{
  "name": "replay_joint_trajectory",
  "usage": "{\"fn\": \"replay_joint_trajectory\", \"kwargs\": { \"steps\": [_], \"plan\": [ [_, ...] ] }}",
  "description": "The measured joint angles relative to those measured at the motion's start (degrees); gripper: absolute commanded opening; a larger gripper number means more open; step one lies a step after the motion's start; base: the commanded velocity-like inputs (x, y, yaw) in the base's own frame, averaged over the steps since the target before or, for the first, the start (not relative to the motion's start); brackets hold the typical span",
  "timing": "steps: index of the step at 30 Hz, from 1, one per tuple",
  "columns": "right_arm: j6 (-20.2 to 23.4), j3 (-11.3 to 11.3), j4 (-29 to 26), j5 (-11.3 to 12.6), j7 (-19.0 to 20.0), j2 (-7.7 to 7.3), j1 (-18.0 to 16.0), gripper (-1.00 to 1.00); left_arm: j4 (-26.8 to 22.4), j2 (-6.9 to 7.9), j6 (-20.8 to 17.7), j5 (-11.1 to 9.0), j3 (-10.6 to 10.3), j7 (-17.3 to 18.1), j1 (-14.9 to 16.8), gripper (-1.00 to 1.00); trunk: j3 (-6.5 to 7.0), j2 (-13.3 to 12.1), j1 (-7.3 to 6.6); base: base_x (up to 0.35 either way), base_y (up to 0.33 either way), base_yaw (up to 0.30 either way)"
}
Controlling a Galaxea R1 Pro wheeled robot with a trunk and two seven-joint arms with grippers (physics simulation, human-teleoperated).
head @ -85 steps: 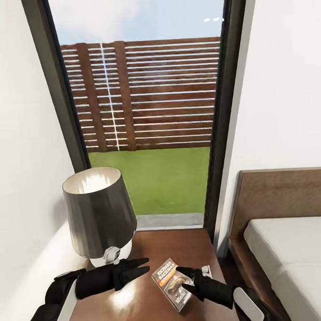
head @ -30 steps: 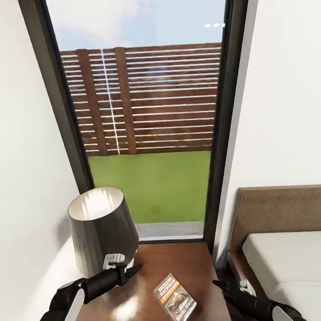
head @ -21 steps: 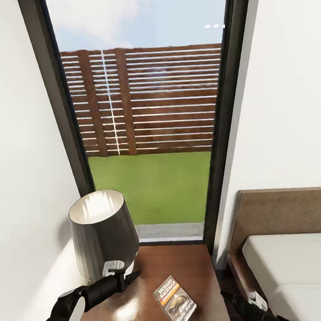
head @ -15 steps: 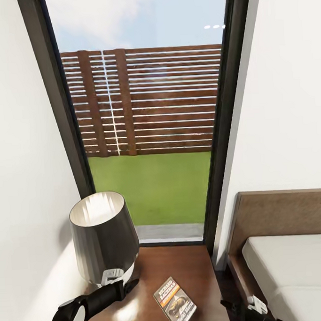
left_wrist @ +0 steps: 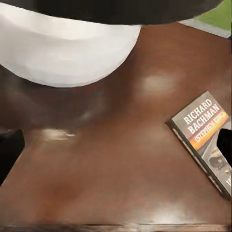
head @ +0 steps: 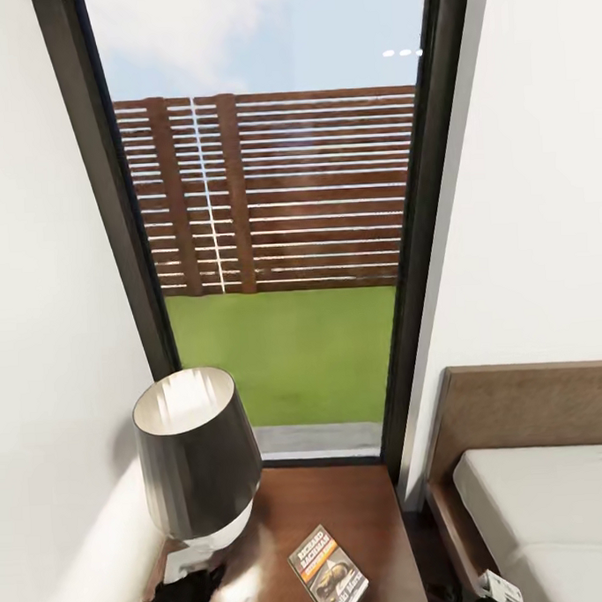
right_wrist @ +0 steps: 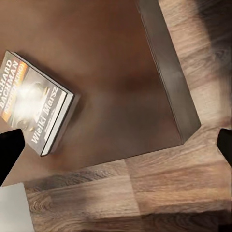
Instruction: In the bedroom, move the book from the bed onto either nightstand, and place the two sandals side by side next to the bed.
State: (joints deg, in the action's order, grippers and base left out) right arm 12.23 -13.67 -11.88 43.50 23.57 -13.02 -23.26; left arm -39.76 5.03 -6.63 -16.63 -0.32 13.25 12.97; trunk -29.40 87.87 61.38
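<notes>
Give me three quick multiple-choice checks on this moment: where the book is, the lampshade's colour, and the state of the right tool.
1. Where does the book lie?
A. on the bed
B. on the nightstand
C. on the floor

2. What colour is the outside of the lampshade?
A. dark grey
B. bright blue
C. red

3. What is the state of the right tool?
A. shut on the book
B. shut on nothing
C. open, holding nothing

Answers:
1. B: it lies flat on the nightstand, beside the lamp.
2. A: the shade is dark outside and pale inside.
3. C: in the right wrist view its fingertips stand far apart at the picture's edges, with the book clear of them.
</notes>
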Motion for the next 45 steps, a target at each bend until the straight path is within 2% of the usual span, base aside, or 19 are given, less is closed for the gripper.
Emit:
{"fn": "replay_joint_trajectory", "kwargs": {
  "steps": [4,5,6,8,11,13,21,25,33,34,40,45],
  "plan": [
    [-0.2,0.1,1.6,-0.9,-1.0,-0.02,0.0,1.00,4.8,-0.29,2.4,3.1,-0.1,-1.3,0.0,1.00,0.72,-1.6,-0.88,0.000,0.000,0.000],
    [-1.7,0.0,3.6,-2.6,-1.1,-0.03,0.0,1.00,7.2,-0.54,3.5,4.2,0.0,-1.7,0.0,1.00,0.89,-2.0,-1.10,0.000,0.000,0.000],
    [-2.6,0.1,4.3,-3.4,-1.1,-0.03,0.0,1.00,8.0,-0.60,4.0,4.5,0.0,-1.8,0.0,1.00,1.08,-2.4,-1.32,0.000,0.000,0.000],
    [-7.1,0.1,7.1,-6.6,-1.2,0.00,0.0,1.00,10.9,-0.73,5.9,5.0,0.0,-2.5,0.0,1.00,1.44,-3.2,-1.76,0.000,0.000,0.000],
    [-10.7,0.1,10.1,-9.6,-1.3,0.12,0.0,1.00,14.8,-0.81,8.4,5.4,-0.1,-3.7,0.0,1.00,1.97,-4.4,-2.42,0.000,0.000,0.000],
    [-11.8,0.2,11.7,-10.7,-1.4,0.32,0.0,1.00,17.2,-0.82,10.7,5.5,0.0,-4.1,0.0,1.00,2.33,-5.2,-2.86,0.000,0.000,0.000],
    [-12.6,0.3,12.9,-11.5,-1.4,0.49,0.3,1.00,23.6,-0.82,13.2,5.7,-0.1,-4.5,0.0,1.00,3.77,-8.4,-4.61,0.000,0.000,0.000],
    [-12.6,0.3,13.0,-11.6,-1.4,0.52,0.4,1.00,27.1,-0.57,16.1,6.6,0.0,-4.7,-0.1,1.00,4.49,-10.0,-5.49,0.000,0.000,0.000],
    [-12.6,0.2,14.2,-11.6,-1.5,0.53,0.6,1.00,29.9,-0.38,17.5,6.7,-0.1,-9.2,-0.6,1.00,5.93,-13.2,-7.25,0.000,0.000,0.000],
    [-12.6,0.2,14.9,-11.6,-1.5,0.53,0.6,1.00,32.3,-0.38,17.6,6.7,0.0,-9.7,-0.7,1.00,6.10,-13.6,-7.47,0.000,0.000,0.000],
    [-12.6,0.2,16.0,-11.5,-1.5,0.54,0.8,1.00,37.0,-0.38,20.4,6.7,0.0,-10.0,-0.7,1.00,7.19,-16.0,-8.79,0.000,0.000,0.000],
    [-12.6,0.3,16.2,-11.4,-1.4,0.49,0.8,1.00,37.5,-0.42,21.1,6.7,0.1,-9.9,-0.7,1.00,7.19,-16.1,-8.80,0.000,0.000,0.000]
  ]
}}
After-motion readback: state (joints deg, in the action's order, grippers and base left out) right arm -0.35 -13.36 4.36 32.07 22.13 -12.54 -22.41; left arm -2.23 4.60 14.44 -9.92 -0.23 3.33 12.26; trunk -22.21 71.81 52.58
